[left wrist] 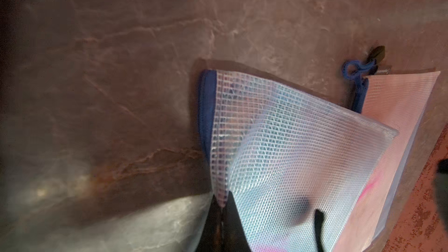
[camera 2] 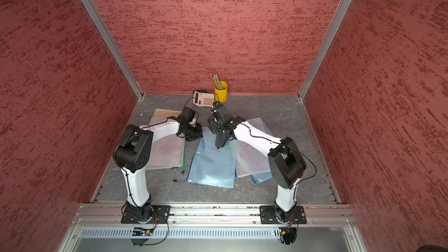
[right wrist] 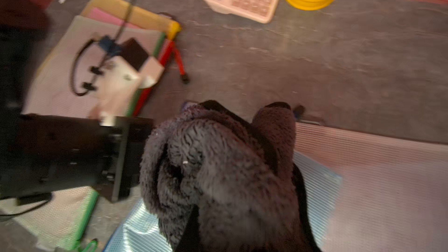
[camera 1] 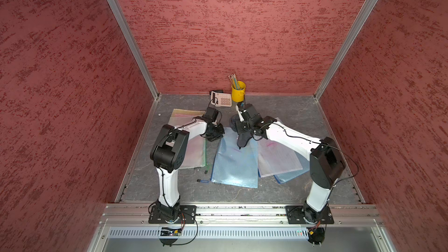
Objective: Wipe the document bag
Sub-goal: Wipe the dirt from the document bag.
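The blue mesh document bag (camera 1: 235, 163) lies in the middle of the grey table (camera 1: 291, 112) with its far edge hidden behind the two wrists. The left wrist view shows one corner raised and pinched in the clenched left gripper (left wrist: 221, 212), whose fingers are cut off at the frame edge. The right gripper (camera 1: 243, 132) is clamped on a dark fluffy cloth (right wrist: 230, 166), which hangs over the bag's far end and buries the jaws. The small dark tag on the bag's near edge, and the keys of the calculator (camera 1: 221, 98) beside the yellow pencil cup (camera 1: 238, 92), are too small to read.
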Controlling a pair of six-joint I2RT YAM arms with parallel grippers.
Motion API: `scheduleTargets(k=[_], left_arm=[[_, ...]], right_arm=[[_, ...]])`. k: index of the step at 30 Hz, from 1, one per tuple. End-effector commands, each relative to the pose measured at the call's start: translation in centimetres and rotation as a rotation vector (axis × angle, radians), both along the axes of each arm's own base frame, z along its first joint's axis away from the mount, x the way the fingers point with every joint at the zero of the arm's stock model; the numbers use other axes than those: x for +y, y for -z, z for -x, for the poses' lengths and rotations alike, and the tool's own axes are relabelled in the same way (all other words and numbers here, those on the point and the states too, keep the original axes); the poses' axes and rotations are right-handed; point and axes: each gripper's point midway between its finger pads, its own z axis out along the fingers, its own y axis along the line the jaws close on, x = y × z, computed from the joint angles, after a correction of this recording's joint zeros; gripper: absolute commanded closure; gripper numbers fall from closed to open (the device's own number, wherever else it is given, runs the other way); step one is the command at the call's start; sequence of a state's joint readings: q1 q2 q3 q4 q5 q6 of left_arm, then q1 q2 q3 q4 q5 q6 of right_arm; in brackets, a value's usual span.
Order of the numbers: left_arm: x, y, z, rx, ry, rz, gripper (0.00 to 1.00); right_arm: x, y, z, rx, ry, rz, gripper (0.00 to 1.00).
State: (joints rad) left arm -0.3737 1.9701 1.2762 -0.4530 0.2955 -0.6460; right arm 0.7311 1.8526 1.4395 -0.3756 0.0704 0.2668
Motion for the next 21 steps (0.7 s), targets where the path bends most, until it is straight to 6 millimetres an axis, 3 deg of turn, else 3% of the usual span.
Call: scheduleTargets(k=[1, 5, 10, 13, 17, 21], left_arm=[[-0.1, 0.7, 0.5, 0.039, -0.054, 0.030, 1.00], [-0.2, 1.1, 0.4, 0.045, -0.073, 0.054, 1.00], [0.0, 1.9, 0.5, 0.069, -0.098, 0.073, 1.00], [0.6, 2.2, 0.3, 0.076, -0.134, 0.093, 1.00], [1.7, 2.5, 0.0, 0.080, -0.171, 0.106, 1.00], [2.3, 2.6, -0.3, 0.084, -0.180, 0.114, 1.00]], right_arm=[[2.1, 5.7, 1.9, 0.096, -0.015, -0.038, 1.00], [0.2, 10.3, 2.2, 0.106, 0.097, -0.050, 1.00], [-2.7, 12.4, 3.4, 0.104, 0.184, 0.028, 1.00], [-6.4, 14.4, 5.8, 0.150, 0.254, 0.133, 1.00], [-12.3, 16.9, 11.1, 0.290, 0.338, 0.283, 1.00], [-14.9, 15.4, 13.7, 0.367, 0.352, 0.333, 1.00]])
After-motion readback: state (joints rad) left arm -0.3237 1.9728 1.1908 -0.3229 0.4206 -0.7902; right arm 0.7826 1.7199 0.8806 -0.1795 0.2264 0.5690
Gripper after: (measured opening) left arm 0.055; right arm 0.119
